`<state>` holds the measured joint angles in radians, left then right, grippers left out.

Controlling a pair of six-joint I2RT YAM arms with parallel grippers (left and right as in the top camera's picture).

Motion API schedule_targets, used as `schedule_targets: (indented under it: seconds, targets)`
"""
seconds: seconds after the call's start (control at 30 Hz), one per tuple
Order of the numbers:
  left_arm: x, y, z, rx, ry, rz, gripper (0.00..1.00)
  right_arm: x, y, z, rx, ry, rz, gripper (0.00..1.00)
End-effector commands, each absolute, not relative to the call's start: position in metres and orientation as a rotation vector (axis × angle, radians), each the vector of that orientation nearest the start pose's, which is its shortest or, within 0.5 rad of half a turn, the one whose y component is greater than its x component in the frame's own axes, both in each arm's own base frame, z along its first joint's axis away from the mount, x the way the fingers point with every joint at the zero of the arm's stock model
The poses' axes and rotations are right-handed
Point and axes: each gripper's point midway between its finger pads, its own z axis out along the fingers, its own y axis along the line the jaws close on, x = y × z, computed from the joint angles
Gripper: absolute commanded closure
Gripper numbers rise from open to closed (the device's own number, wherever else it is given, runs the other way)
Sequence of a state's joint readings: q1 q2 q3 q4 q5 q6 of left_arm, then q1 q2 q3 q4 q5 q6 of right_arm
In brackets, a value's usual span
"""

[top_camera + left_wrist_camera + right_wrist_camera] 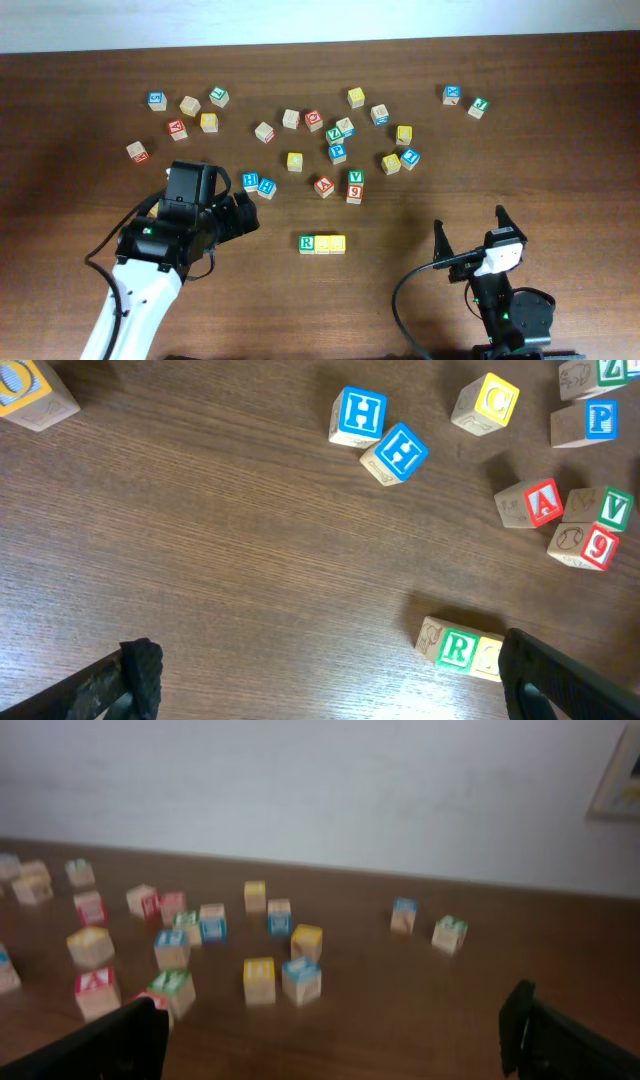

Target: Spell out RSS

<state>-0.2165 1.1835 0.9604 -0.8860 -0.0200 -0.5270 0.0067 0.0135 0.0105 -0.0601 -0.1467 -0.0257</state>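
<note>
Three letter cubes stand touching in a row near the table's front middle: the green-and-white R cube on the left, then two yellow cubes. In the left wrist view the R cube shows at the lower right with a yellow cube beside it, partly hidden by my finger. My left gripper is open and empty, left of the row. My right gripper is open and empty at the front right, raised and facing the far cubes.
Several loose letter cubes are scattered across the far half of the table, among them two blue H cubes, a red A cube, a touching V and 9 cube, and a yellow cube. The table's back edge meets a white wall.
</note>
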Motion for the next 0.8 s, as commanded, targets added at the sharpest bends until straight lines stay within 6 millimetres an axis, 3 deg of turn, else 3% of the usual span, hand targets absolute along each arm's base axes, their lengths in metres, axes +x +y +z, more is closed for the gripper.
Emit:
schedule_targets:
  seconds: [0.0,0.23,0.77]
  targets:
    - [0.2779,-0.0542,0.1455,-0.433,2.647,-0.192,0.01,0.2450,0.0202,0.1586,-0.106,1.634,0.083,0.02]
    - [0.2779,-0.0542,0.1455,-0.433,2.647,-0.192,0.01,0.2454,0.0151,0.1572,-0.034,1.643,0.106,0.02]
    - [0.2779,-0.0541,0.1455,-0.433,2.647,-0.192,0.01,0.2453,0.0163,0.1571,-0.092,1.641,0.062,0.02]
